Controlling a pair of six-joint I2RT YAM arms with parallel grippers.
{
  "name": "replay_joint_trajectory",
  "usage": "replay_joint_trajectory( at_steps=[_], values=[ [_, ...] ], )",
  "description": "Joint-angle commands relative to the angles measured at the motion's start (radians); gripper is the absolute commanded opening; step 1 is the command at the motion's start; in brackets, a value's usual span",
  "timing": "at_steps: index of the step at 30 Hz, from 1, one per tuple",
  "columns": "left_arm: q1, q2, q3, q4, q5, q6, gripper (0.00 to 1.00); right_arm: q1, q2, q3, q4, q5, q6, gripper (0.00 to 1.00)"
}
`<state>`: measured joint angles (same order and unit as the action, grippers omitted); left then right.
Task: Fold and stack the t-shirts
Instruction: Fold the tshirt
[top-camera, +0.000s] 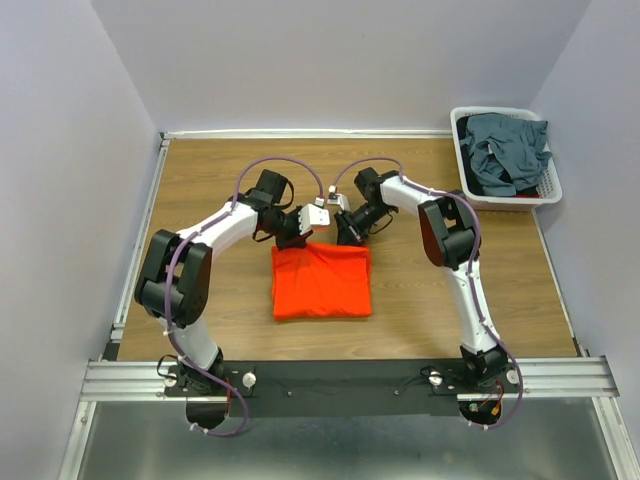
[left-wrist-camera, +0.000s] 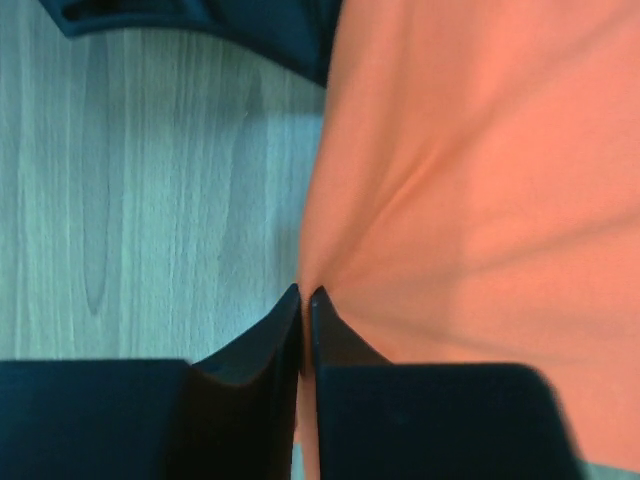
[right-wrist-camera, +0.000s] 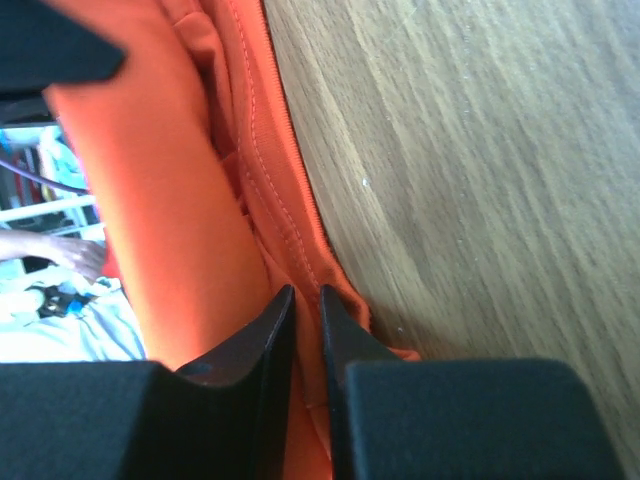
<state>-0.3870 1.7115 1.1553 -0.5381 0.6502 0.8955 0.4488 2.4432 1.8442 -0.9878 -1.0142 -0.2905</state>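
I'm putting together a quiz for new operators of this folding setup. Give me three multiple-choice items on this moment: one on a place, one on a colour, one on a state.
1. Where does the white basket stand?
A) near left corner
B) far right corner
C) centre, between the arms

2. What colour is the t-shirt lying between the arms?
A) orange-red
B) green
C) white

3. How are the left gripper and the right gripper?
A) both wide open in the air
B) both shut on the t-shirt's cloth
C) one gripping the basket

Answers:
1 B: the top view shows the basket at the far right, with dark shirts in it.
2 A: the folded cloth at the centre is plainly orange-red.
3 B: each wrist view shows orange cloth pinched between nearly closed fingers.
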Motion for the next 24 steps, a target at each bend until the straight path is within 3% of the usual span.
replay_joint_trajectory(
  at_steps=[1,6,14,20,24],
  values=[
    [0.008,0.031,0.006,0.076,-0.047,0.008,0.21,0.002,-0.018,-0.013,0.034,0.178,-0.062,0.25],
    [0.01,0.031,0.059,0.014,-0.049,0.019,0.35,0.002,-0.097,0.024,0.032,0.307,-0.071,0.34],
    [0.066,-0.078,0.058,-0.098,-0.023,0.039,0.44,-0.015,-0.232,0.044,0.026,0.479,-0.079,0.43],
    [0.122,-0.052,0.053,-0.121,0.005,0.039,0.45,-0.044,-0.299,0.047,-0.02,0.461,-0.079,0.48],
    [0.125,-0.007,0.081,-0.149,0.022,0.04,0.52,-0.045,-0.316,0.015,-0.09,0.404,-0.13,0.53]
  ],
)
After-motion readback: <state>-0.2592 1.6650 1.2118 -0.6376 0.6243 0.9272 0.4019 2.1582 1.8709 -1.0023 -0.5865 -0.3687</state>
